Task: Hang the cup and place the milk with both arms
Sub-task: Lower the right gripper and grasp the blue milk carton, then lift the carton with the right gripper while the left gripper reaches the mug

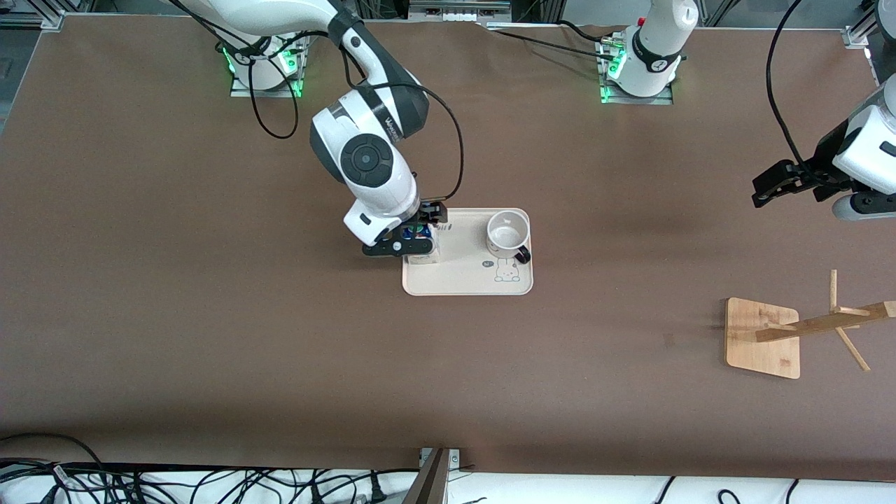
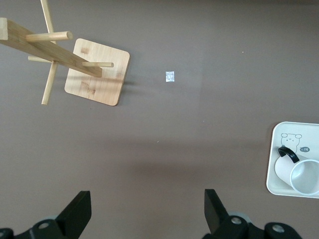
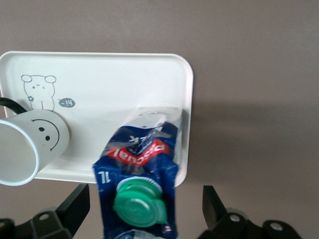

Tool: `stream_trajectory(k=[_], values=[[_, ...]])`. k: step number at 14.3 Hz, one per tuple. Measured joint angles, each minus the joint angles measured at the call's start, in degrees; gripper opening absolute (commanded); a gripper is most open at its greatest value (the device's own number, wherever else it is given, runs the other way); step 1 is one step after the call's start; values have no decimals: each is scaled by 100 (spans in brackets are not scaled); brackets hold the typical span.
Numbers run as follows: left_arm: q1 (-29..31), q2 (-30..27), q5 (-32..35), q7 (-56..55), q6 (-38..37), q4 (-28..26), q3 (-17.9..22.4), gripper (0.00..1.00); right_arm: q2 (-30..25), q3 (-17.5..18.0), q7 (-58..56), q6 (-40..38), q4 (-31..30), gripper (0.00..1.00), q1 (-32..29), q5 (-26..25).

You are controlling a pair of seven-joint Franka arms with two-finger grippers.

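**Milk between the right fingers, cup waiting on the tray**

Front view: I see the right gripper (image 1: pixel 408 239) low over the tray (image 1: pixel 467 283), at the end nearer the right arm, right on top of the milk (image 1: pixel 422 257), which stands on the tray there. The cup (image 1: pixel 507 234) stands upright at the tray's other end, handle toward the front camera. The left gripper (image 1: pixel 777 183) hangs high over bare table toward the left arm's end, waiting. The wooden rack (image 1: pixel 763 338) stands well apart from the tray, nearer the front camera, at that same end.

Left wrist view: my left fingers (image 2: pixel 78 214) are spread wide with nothing between them. Below lie the rack (image 2: pixel 97 78), a small scrap (image 2: pixel 170 76) on the table, and a corner of the tray (image 2: pixel 274 164) with the cup (image 2: pixel 299 174).

Right wrist view: the milk (image 3: pixel 142 172) sits between the right fingers (image 3: pixel 212 201), green cap up toward the camera, but the fingers stand apart from its sides, so it is straddled, not clamped. The cup (image 3: pixel 30 147) is beside it on the tray (image 3: pixel 149 74).

I judge the milk step is in hand, either at the grasp or the release; I cannot tell which. If it is a grasp, I need to close squarely on the carton's walls. The cup hang is not yet done, and it calls for the left arm to travel to the tray.
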Motion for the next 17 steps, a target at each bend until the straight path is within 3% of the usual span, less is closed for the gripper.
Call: stream_trajectory(k=[12,14,15,17], values=[[1,0,0,0,0,-2,0,100,137,-13,1,77,0,100,38,0],[1,0,0,0,0,-3,0,100,145,-23,1,83,0,52,19,11],[1,0,0,0,0,-3,0,100,145,-27,0,86,0,40,5,59],[1,0,0,0,0,-3,0,100,145,-39,-5,90,2,34,-10,181]])
